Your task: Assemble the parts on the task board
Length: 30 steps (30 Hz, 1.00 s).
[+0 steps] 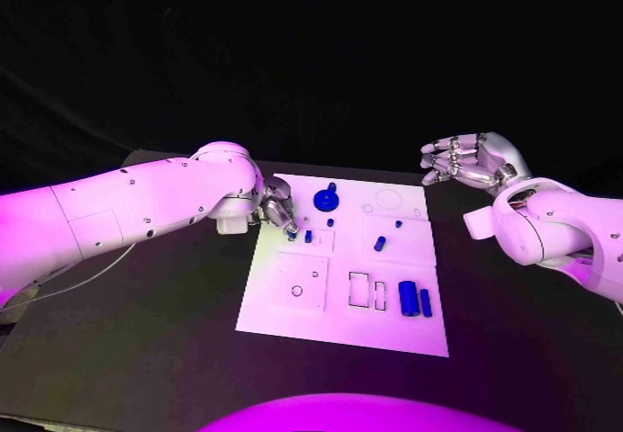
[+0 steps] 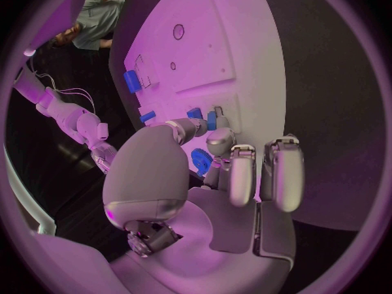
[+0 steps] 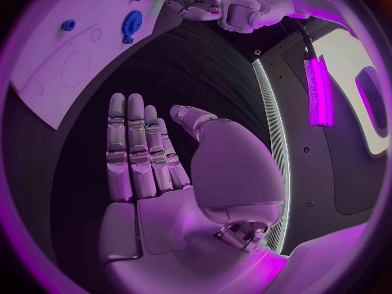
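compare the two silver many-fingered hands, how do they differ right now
The left silver many-fingered hand is down at the white task board's far left edge, fingertips by a small blue peg; the right silver many-fingered hand is off the board, above the black table. The left hand's fingers curl downward; the right's lie straight and empty. Both are on white arms.

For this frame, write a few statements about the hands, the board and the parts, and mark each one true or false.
1. The left hand is at the task board's far left edge, fingertips down by a small blue peg. True.
2. The right hand holds a blue part. False: it holds nothing, fingers apart, off the board past its far right corner.
3. A blue gear lies on the far part of the board. True.
4. Two blue cylinders lie off the board on the black table. False: they lie side by side on the board's near right part.
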{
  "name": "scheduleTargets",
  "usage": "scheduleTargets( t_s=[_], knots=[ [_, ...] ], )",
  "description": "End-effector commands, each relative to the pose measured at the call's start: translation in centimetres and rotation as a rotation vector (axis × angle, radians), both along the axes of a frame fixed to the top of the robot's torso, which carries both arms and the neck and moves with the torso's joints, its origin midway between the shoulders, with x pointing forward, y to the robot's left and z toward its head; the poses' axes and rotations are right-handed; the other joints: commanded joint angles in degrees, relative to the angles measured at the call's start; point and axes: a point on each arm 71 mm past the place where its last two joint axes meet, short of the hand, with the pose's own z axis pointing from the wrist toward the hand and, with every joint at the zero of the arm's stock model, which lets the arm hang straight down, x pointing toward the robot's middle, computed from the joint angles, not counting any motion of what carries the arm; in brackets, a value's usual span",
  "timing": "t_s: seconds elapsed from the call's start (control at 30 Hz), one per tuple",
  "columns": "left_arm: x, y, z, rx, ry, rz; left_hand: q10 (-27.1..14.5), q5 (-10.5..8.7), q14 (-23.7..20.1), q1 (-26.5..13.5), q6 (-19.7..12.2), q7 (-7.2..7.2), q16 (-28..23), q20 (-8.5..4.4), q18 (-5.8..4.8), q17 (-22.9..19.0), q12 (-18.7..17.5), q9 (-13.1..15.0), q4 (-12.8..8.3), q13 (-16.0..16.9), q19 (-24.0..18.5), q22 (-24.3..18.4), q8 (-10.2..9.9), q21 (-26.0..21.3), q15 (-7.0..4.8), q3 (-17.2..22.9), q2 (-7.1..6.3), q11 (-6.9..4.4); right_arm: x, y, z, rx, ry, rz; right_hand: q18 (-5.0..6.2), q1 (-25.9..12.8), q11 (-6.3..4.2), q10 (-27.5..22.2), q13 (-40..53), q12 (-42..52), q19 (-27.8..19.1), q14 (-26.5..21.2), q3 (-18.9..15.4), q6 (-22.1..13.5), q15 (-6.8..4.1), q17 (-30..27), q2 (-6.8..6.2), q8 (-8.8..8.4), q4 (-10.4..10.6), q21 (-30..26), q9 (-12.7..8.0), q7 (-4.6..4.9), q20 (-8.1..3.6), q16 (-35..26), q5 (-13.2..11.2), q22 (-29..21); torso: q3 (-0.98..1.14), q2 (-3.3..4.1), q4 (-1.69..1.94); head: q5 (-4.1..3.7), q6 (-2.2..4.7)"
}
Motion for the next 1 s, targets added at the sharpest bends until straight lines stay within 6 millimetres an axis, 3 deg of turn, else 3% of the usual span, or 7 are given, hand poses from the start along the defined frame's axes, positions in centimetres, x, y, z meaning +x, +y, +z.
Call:
scheduleTargets(
  t_s=[0.03, 0.17, 1.0],
  knots=[
    [-0.14, -0.13, -0.08, 0.025, 0.008, -0.002, 0.2, 0.3, 6.1, -0.5, 0.9, -0.75, 0.2, -0.48, -0.93, 15.1, -0.2, 0.0, -9.6, -0.1, 1.2, 6.4, 0.4, 0.2, -0.43, 9.9, 0.04, -0.36, -0.03, 0.12, -0.01, 0.003, 0.0, 0.007, 0.67, -0.5, 0.5, 0.1, 0.1, -0.2, -0.2, -0.4, -0.1, -0.3, 0.1, 0.1, -0.03, -0.26, 0.3, -0.3, 0.0, 0.11, 0.29, -0.2, 0.3, -0.1, 0.03, -0.06, 0.05, 0.05, -0.09],
    [-0.11, -0.12, -0.07, 0.031, 0.0, 0.002, 0.2, 0.42, 6.1, -0.6, 0.9, -0.77, 0.2, -0.49, -0.93, 15.1, -0.3, 0.1, -9.6, -0.1, 1.2, 6.4, 0.4, 0.2, -0.45, 10.0, 0.1, -0.38, -0.03, 0.15, -0.01, 0.003, 0.0, 0.008, 0.67, -0.5, 0.5, 0.1, 0.1, -0.2, -0.2, -0.4, -0.1, -0.3, 0.1, 0.1, -0.03, -0.26, 0.3, -0.3, 0.0, 0.11, 0.29, -0.2, 0.3, -0.1, 0.05, -0.1, 0.05, -0.27, -0.14],
    [-0.19, -0.12, -0.8, 0.065, -0.002, 0.001, 0.4, 0.52, 6.1, -1.0, 1.0, -0.89, 0.2, -0.53, -0.95, 15.1, -0.1, 0.6, -9.4, 0.2, 1.2, 6.5, 0.8, 0.2, -0.51, 10.0, 0.08, -0.46, -0.04, 0.21, 0.0, 0.004, -0.001, 0.009, 0.68, -0.5, 0.49, 0.1, 0.1, -0.2, -0.2, -0.4, -0.1, -0.3, 0.1, 0.1, -0.03, -0.26, 0.4, -0.3, 0.0, 0.1, 0.3, -0.2, 0.5, -0.1, 0.01, -0.02, 0.01, 0.24, -0.29]
  ],
)
